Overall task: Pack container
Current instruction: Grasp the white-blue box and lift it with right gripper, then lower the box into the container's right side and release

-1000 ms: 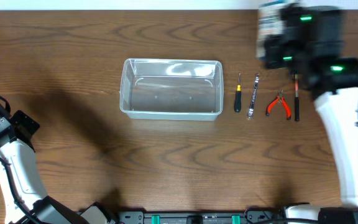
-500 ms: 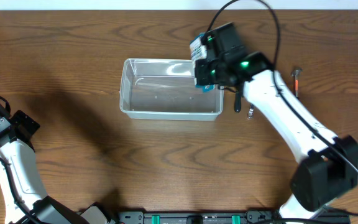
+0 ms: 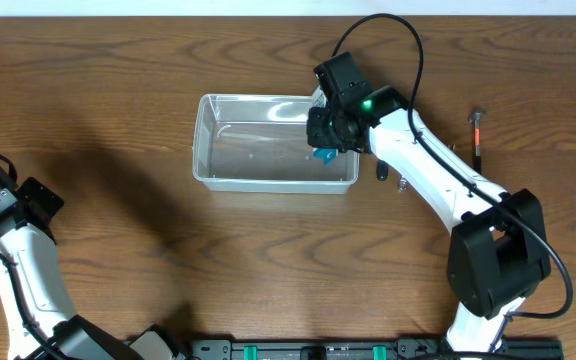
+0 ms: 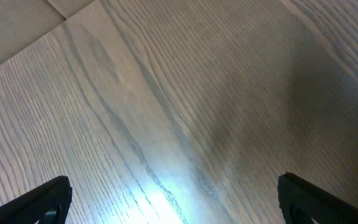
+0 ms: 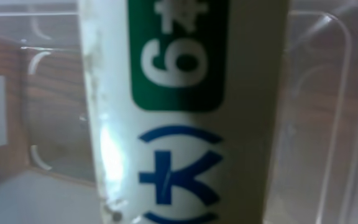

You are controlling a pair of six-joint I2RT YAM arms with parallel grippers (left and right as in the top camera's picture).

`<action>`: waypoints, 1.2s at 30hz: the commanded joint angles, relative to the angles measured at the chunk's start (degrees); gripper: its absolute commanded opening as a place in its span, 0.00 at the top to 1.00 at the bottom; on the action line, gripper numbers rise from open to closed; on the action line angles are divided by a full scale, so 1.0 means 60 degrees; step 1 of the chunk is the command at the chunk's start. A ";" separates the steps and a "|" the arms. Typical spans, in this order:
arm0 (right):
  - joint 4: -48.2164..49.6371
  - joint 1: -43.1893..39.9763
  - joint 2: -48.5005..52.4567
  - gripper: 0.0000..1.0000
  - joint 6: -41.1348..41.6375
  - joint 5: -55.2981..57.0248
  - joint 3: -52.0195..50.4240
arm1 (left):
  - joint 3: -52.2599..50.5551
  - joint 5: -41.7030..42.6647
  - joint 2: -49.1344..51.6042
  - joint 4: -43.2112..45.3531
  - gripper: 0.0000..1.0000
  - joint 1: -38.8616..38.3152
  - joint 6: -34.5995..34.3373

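The container (image 3: pixel 205 140) is a clear plastic tub at the table's middle. My right gripper (image 3: pixel 326 140) hangs over its right end, shut on a small blue-and-white box (image 3: pixel 323 155) held just above the rim. In the right wrist view the box (image 5: pixel 179 112) fills the frame, white with a green label and blue characters, and hides the fingers; the container's wall (image 5: pixel 334 93) shows behind it. My left gripper (image 4: pixel 179 202) is open and empty over bare wood at the far left.
A black-handled screwdriver (image 3: pixel 381 171) and a metal wrench (image 3: pixel 404 183) lie just right of the container, partly under my right arm. A long red-and-black tool (image 3: pixel 478 135) lies further right. My left arm (image 3: pixel 13 230) stays at the left edge.
My right arm has carried the box from the far right corner leftward to the container's right end and lowered it to just above the rim. The left arm has not moved.
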 commanded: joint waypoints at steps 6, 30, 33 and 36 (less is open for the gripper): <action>-0.0109 0.0055 0.0616 0.97 0.0186 0.0612 -0.0055 | 0.0291 -0.0153 0.0047 0.0007 0.02 0.0040 0.0124; -0.0342 0.0226 0.0940 0.98 0.0226 0.0659 -0.0055 | 0.0291 -0.0153 0.0047 0.0007 0.02 0.0040 0.0124; -0.0233 0.0251 0.0641 0.99 -0.0022 0.1224 -0.0051 | 0.0291 -0.0153 0.0047 0.0007 0.02 0.0040 0.0124; -0.0135 0.0310 0.0117 0.99 -0.0288 0.1861 -0.0051 | 0.0291 -0.0153 0.0047 0.0007 0.02 0.0040 0.0124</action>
